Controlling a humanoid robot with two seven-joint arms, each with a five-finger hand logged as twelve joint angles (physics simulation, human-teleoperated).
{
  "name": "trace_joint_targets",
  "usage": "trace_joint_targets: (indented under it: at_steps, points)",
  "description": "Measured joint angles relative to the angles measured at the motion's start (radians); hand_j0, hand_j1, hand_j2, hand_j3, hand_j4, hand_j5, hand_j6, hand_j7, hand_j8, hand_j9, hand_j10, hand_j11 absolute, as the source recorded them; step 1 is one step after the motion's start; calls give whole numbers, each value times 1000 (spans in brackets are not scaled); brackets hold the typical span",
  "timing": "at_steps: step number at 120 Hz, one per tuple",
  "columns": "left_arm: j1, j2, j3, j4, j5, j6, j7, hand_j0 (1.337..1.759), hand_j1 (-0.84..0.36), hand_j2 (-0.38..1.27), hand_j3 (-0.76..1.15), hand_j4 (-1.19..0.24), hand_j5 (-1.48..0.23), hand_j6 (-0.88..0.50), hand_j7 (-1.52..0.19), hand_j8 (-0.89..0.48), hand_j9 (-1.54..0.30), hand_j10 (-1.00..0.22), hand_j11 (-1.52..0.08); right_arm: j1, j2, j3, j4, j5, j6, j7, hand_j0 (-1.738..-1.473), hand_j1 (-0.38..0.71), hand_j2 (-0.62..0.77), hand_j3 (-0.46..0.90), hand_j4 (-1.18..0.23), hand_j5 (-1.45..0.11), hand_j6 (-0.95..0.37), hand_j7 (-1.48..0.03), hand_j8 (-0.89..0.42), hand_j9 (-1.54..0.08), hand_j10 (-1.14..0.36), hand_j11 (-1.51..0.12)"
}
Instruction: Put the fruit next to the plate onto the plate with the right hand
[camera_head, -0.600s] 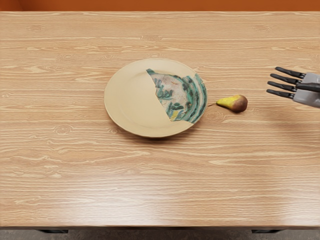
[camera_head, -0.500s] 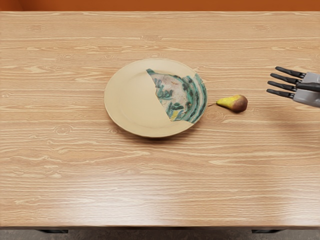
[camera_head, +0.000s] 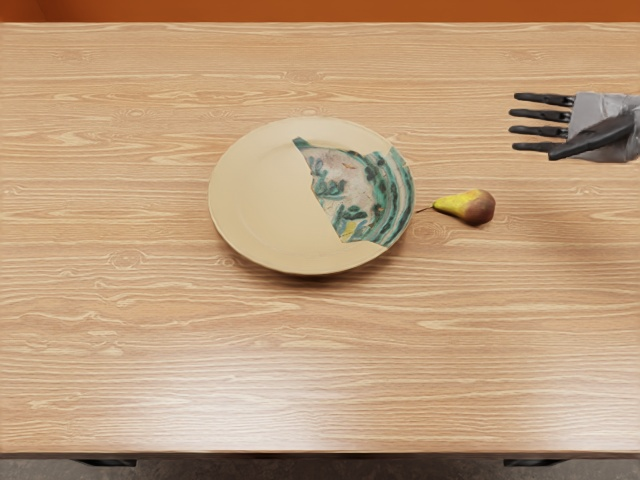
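A small yellow and brown pear (camera_head: 467, 206) lies on its side on the wooden table, just right of the plate, its stem pointing at the rim. The round beige plate (camera_head: 262, 200) has a green patterned wedge on its right half. My right hand (camera_head: 545, 124) comes in from the right edge, above and to the right of the pear, well apart from it. Its dark fingers (camera_head: 530, 115) are stretched out toward the left and hold nothing. The left arm does not show.
The wooden table (camera_head: 320, 350) fills the view, with its front edge along the bottom and an orange wall behind the far edge.
My right hand has moved up the picture and a little left, away from the table's near side, and its fingers now lie more level. Pear and plate have not moved.
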Motion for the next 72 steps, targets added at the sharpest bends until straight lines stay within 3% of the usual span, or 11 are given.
trace_joint_targets:
  at_steps: [16,26,35,49,72]
  points:
    - [0,0,0,0,0,0,0,1658,347,-3,0,4,1,6,1,5,0,4,0,28,-49,39,284,-277,-7,0,-1658,-349,0,0,0,0,4,0,3,0,2,0]
    - [0,0,0,0,0,0,0,1658,347,-3,0,4,1,6,1,5,0,4,0,31,-113,46,495,-426,-136,0,-1658,-349,0,0,-1,0,2,0,1,0,1,0]
    - [0,0,0,0,0,0,0,1658,347,-3,0,4,1,6,1,6,0,4,0,29,-134,43,622,-542,-275,0,-1658,-349,0,0,-1,0,1,0,0,0,0,0]
    - [0,0,0,0,0,0,0,1658,347,-3,0,4,1,6,1,6,0,4,0,29,-102,40,707,-701,-382,0,-1658,-349,0,0,-2,0,-1,0,-1,0,-1,0]
    - [0,0,0,0,0,0,0,1658,347,-3,0,4,1,6,1,6,0,4,0,26,-37,-56,740,-872,-575,0,-1658,-349,1,0,-2,0,-3,0,-2,0,-2,0]
